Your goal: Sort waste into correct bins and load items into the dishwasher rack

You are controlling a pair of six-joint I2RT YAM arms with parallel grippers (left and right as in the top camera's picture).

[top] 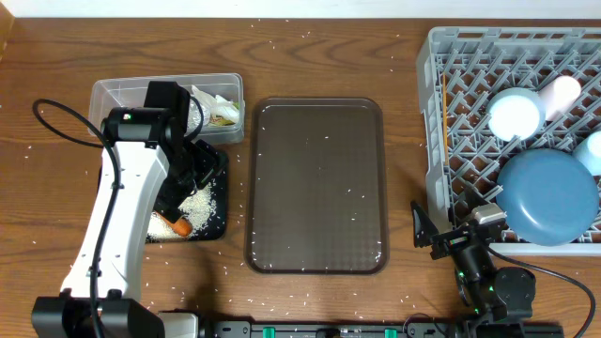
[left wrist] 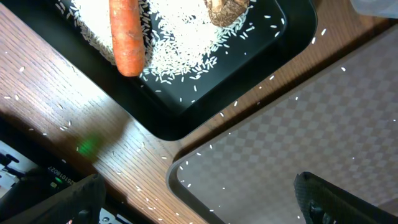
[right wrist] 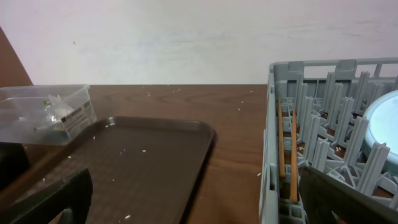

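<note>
left gripper (left wrist: pixel 199 208) hung by the black tray (left wrist: pixel 180 121) corner, jaws spread wide, nothing held. carrot (left wrist: pixel 127 34), lump (left wrist: pixel 227 11) and rice (left wrist: pixel 180 43) lay in that tray. wrapper (top: pixel 214 108) sat in tub (top: pixel 122 94). right gripper (right wrist: pixel 199 208) was spread and empty, beside rack (top: pixel 451 56). rack held plate (top: pixel 547 197), bowl (top: pixel 516 115), white cup (top: pixel 566 91), blue cup (top: pixel 593 150) and chopsticks (right wrist: pixel 287 155).

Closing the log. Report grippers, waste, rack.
Both open, empty. Left gripper by shallow black tray holding orange carrot, white rice. Right gripper beside grey pegged plastic rack, blue plate loaded. Nothing blocking.
</note>
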